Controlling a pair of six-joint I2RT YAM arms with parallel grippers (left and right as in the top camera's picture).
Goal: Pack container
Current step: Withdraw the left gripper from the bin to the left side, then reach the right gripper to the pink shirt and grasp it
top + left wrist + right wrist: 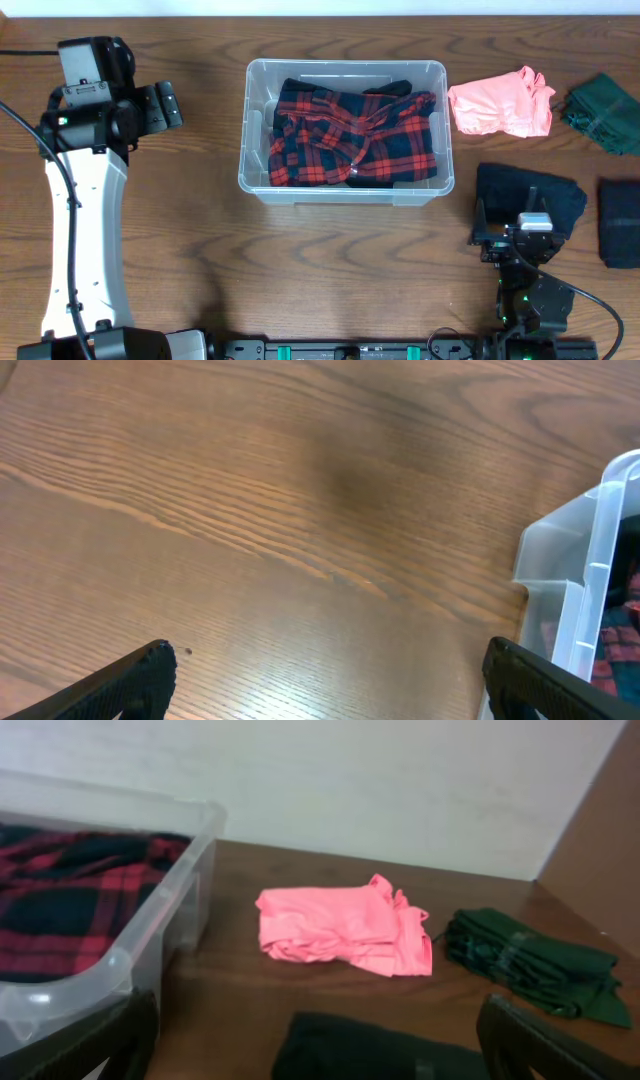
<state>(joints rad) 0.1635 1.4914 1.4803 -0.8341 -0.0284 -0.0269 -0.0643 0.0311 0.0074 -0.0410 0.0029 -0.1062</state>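
The clear container (pixel 345 190) stands at the table's middle with a red-and-black plaid garment (pixel 355 135) inside. Its corner shows in the left wrist view (pixel 590 575) and its side in the right wrist view (pixel 120 960). My left gripper (pixel 330 685) is open and empty over bare wood left of the container. My right gripper (pixel 315 1040) is open and empty, well above a folded black garment (pixel 380 1050), seen overhead (pixel 530 195) right of the container. A pink garment (pixel 500 103), (pixel 345 928) and a dark green one (pixel 605 115), (pixel 525 960) lie beyond.
Another dark folded garment (pixel 620 222) lies at the right edge of the table. The left arm's white body (pixel 85 230) stretches along the left side. A white wall rises behind the table in the right wrist view.
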